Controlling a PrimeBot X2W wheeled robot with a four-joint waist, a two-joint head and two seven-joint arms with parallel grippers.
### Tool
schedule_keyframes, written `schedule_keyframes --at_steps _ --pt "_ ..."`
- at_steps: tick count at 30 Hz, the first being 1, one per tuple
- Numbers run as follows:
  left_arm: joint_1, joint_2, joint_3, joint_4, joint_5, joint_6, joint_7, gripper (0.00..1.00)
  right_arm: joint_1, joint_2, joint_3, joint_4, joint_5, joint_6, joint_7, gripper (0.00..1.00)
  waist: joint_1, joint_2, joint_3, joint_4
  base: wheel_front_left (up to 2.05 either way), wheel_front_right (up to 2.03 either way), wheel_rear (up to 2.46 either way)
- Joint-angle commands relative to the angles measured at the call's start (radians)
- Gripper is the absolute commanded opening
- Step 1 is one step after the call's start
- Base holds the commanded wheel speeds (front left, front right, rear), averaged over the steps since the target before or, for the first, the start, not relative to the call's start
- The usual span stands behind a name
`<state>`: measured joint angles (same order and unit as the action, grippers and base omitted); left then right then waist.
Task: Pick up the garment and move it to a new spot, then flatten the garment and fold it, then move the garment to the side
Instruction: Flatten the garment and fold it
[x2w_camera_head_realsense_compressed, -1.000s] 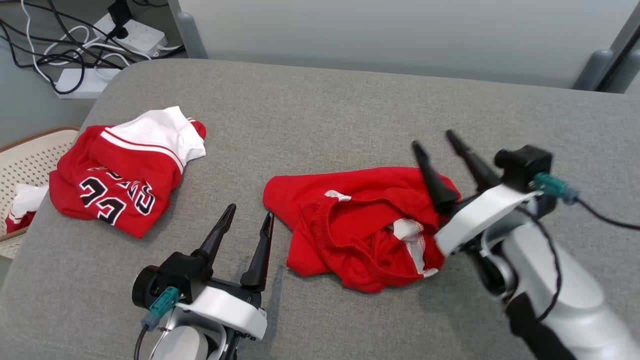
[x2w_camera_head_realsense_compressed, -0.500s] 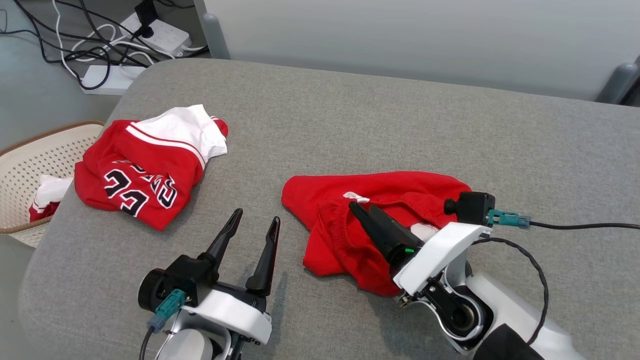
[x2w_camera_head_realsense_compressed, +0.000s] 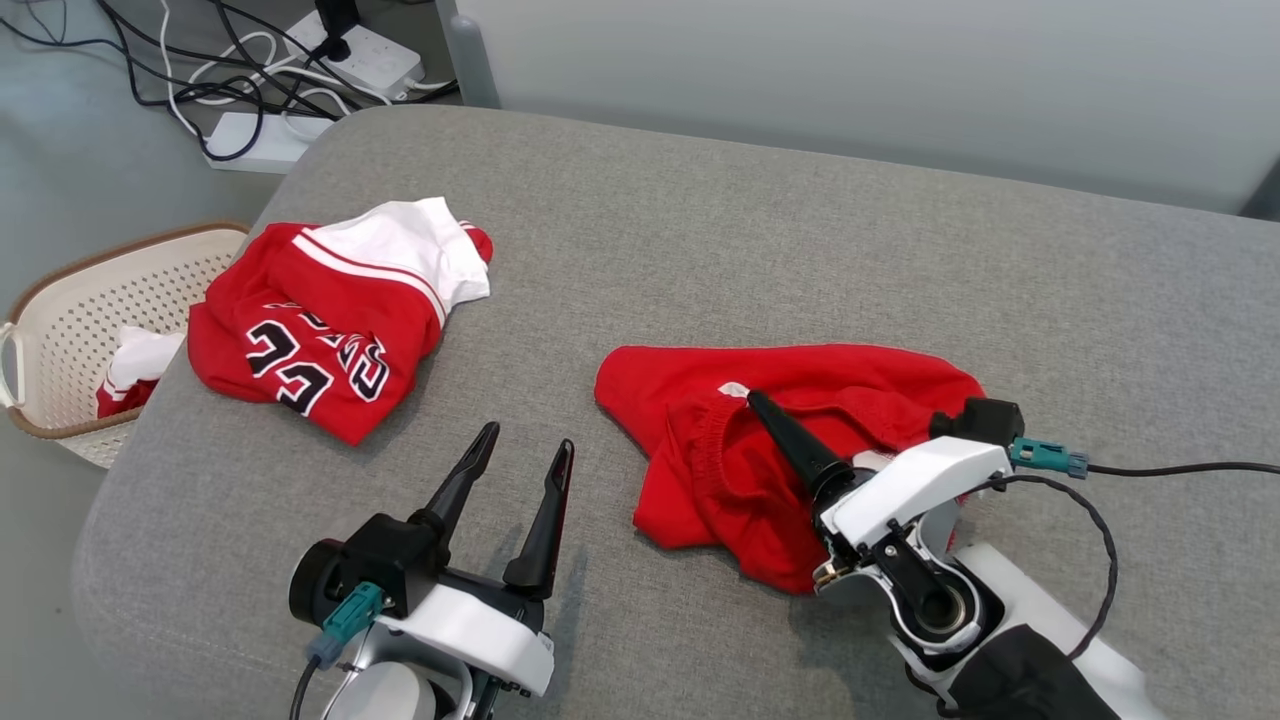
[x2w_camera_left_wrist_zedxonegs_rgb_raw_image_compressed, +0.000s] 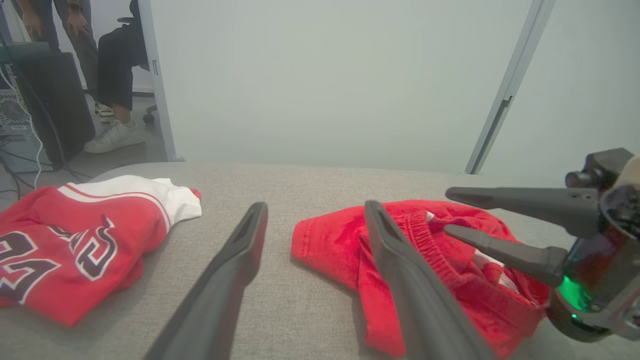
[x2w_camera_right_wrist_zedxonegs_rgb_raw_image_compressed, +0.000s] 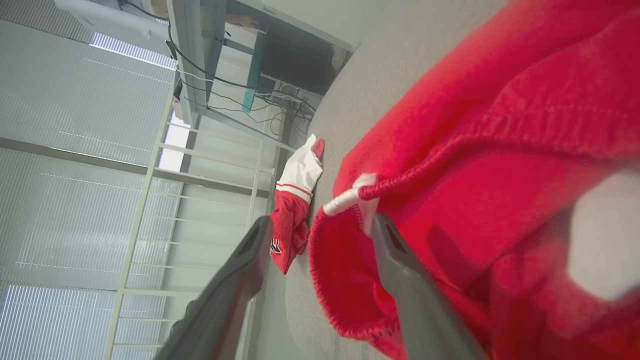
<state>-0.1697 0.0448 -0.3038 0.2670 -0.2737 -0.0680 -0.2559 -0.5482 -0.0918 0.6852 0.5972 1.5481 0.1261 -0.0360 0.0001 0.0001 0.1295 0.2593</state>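
Now, on the grey padded bench (x2w_camera_head_realsense_compressed: 700, 220): the red shorts (x2w_camera_head_realsense_compressed: 700, 440) lie crumpled right of centre, toward the near edge, elastic waistband turned up and a white tag showing at the rim.

Right gripper (x2w_camera_left_wrist_zedxonegs_rgb_raw_image_compressed: 447, 211) – rolled on its side over the shorts, jaws spread wide, nothing clamped. In the left wrist view its lower finger rests on the fabric just beside the waistband; the upper finger stands clear above the cloth. In the right wrist view one finger lies against the red fabric by the white tag, the other is out in open air past the waistband edge.

Left gripper (x2w_camera_head_realsense_compressed: 528, 437) – held well above the bench near the front edge, left of the shorts, jaws also wide and empty, fingers pointing away from the robot. It is near the shorts' left edge but apart from it.

A red and white jersey (x2w_camera_head_realsense_compressed: 320, 330) with dark numerals lies bunched at the bench's left end, well apart from the shorts. Just beyond that end a cream perforated basket (x2w_camera_head_realsense_compressed: 60, 330) stands on the floor with some red and white cloth inside. A power strip (x2w_camera_head_realsense_compressed: 370, 50) and tangled cables lie on the floor behind the bench. A person's legs (x2w_camera_left_wrist_zedxonegs_rgb_raw_image_compressed: 115, 65) show far back in the left wrist view.
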Motion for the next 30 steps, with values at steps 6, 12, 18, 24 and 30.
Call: schedule_keyframes --at_steps 6,12,18,24,30 --pt "-0.015 0.005 0.021 -0.028 -0.005 0.008 -0.006 1.0 -0.039 0.031 -0.012 0.02 0.04 0.005 -0.025 1.0 0.0 -0.0001 0.001 0.018 0.0 0.0 0.0" --pt "-0.017 0.005 0.015 -0.026 -0.007 0.007 -0.006 1.0 -0.057 0.038 -0.013 0.065 0.077 0.005 -0.018 1.0 0.0 -0.0001 0.007 0.037 0.0 0.0 0.0" --pt "-0.021 0.005 0.01 -0.028 -0.015 0.012 -0.006 1.0 -0.085 0.041 -0.006 0.107 0.105 0.005 -0.024 0.9 0.0 -0.0001 0.021 0.057 0.0 0.0 0.0" --pt "-0.023 0.005 0.007 -0.033 -0.024 0.02 -0.006 1.0 -0.124 0.041 0.014 0.109 0.123 0.005 -0.037 0.0 0.0 -0.0001 0.03 0.059 0.0 0.0 0.0" --pt "-0.031 0.005 0.015 -0.034 -0.025 0.011 -0.006 1.0 -0.123 -0.023 0.037 0.021 0.088 0.005 0.019 0.0 0.0 -0.0001 0.022 0.0 0.0 0.0 0.0"
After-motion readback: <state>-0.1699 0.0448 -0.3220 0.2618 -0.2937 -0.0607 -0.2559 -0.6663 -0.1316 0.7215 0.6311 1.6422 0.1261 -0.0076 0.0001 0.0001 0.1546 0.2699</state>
